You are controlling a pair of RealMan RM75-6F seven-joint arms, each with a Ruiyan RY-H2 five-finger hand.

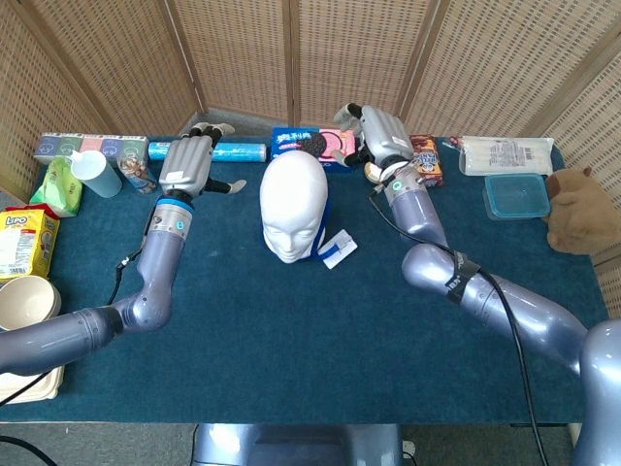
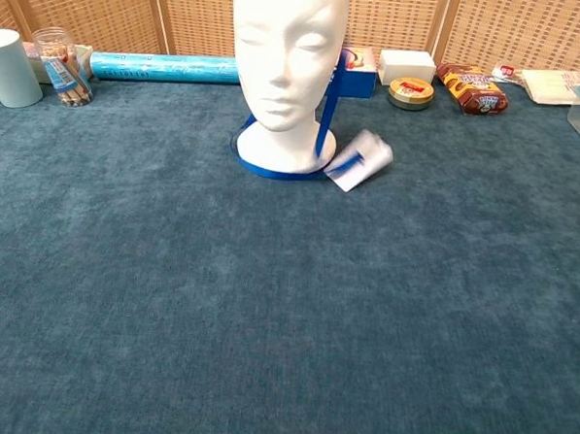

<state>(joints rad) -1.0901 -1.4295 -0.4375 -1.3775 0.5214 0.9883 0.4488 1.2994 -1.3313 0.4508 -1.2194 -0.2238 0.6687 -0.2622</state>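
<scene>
My left hand (image 1: 191, 161) and right hand (image 1: 376, 131) hover spread, holding nothing, flanking one mannequin head (image 1: 293, 203). One blue lanyard (image 2: 278, 168) circles its base.

The lanyard (image 2: 273, 168) lies around the mannequin head's (image 2: 286, 52) base, badge (image 2: 359, 163) beside.

Only one word reads clearly — "LiPO", in red, on the yellow box (image 1: 21, 243) at the table's left edge.

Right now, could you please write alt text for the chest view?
A white foam head stands on a blue cloth table, a blue lanyard looped around its base and a blurred white badge beside it. Boxes and jars line the back edge.
</scene>
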